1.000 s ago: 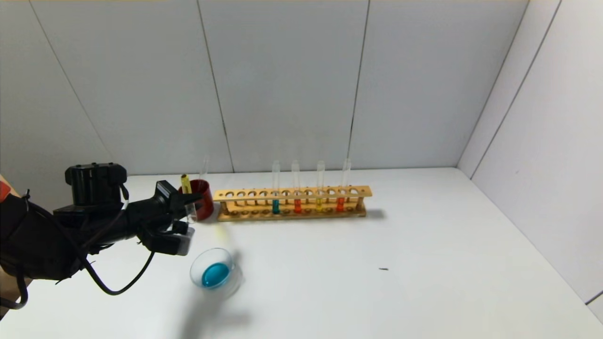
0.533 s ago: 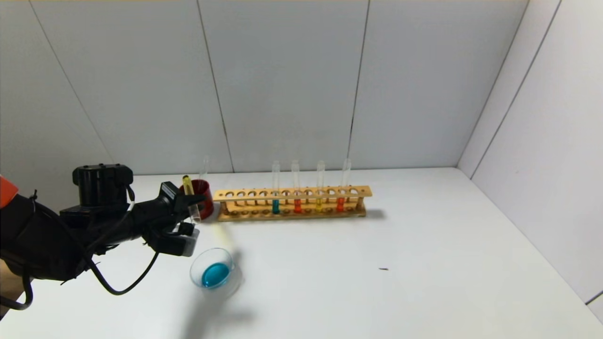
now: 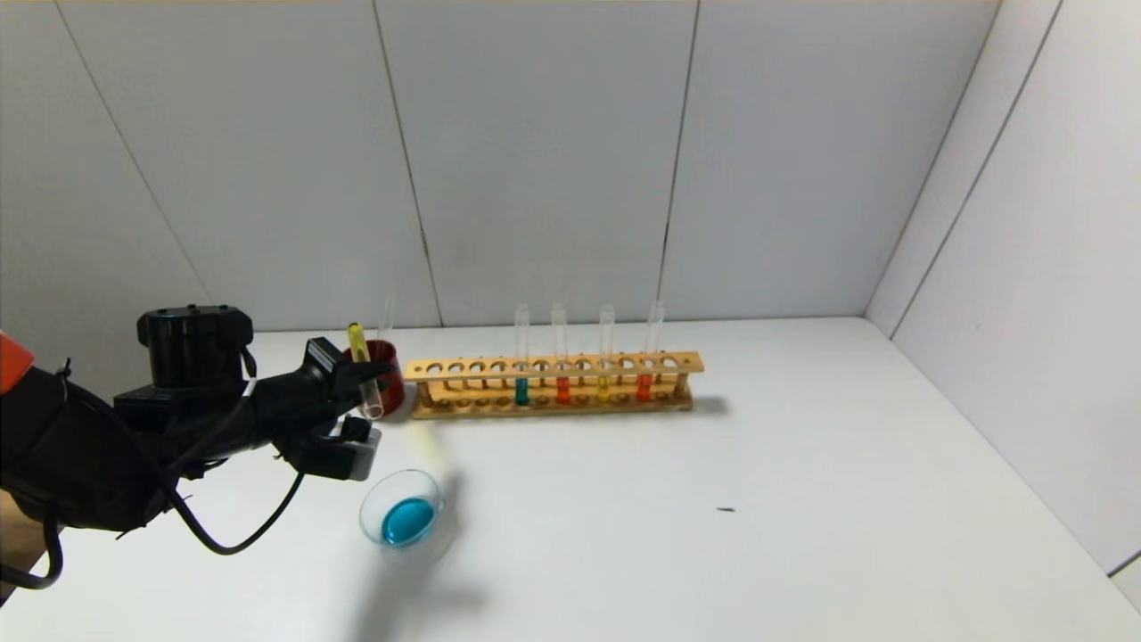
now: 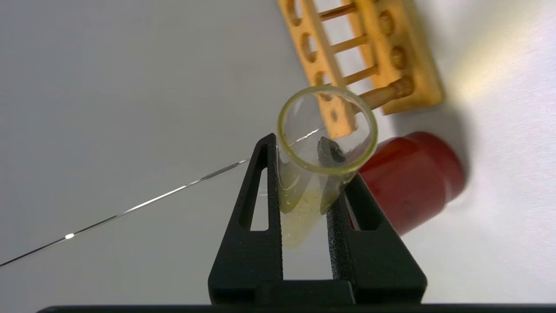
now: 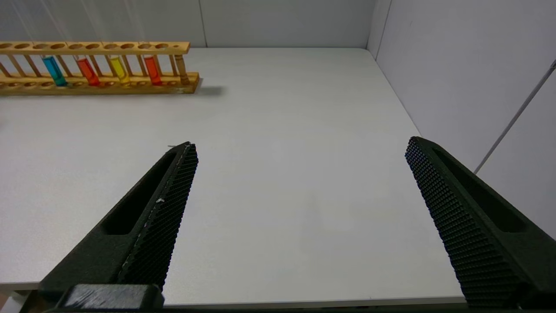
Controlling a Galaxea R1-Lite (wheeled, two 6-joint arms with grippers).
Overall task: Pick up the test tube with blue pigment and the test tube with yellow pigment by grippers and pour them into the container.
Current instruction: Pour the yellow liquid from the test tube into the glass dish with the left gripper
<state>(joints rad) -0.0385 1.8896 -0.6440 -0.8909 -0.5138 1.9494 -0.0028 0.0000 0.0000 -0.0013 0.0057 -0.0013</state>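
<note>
My left gripper (image 3: 361, 385) is shut on the test tube with yellow pigment (image 3: 364, 370). The tube is tipped nearly level, with the yellow liquid at its far closed end and its open mouth pointing towards me. In the left wrist view the fingers (image 4: 265, 182) clamp the tube (image 4: 304, 204) just behind its rim. The container (image 3: 406, 517), a clear glass dish holding blue liquid, stands on the table nearer to me than the tube's mouth. A tube with teal blue liquid shows in the rack. My right gripper (image 5: 302, 145) is open and empty over bare table.
A dark red cup (image 3: 385, 379) with an empty clear tube (image 3: 387, 314) stands just behind the left gripper. The wooden rack (image 3: 553, 367) to its right holds teal, orange-red, yellow and orange-red tubes. Grey walls close the back and right.
My left gripper has shifted slightly right, keeping the yellow tube tipped. The dish and rack have not moved.
</note>
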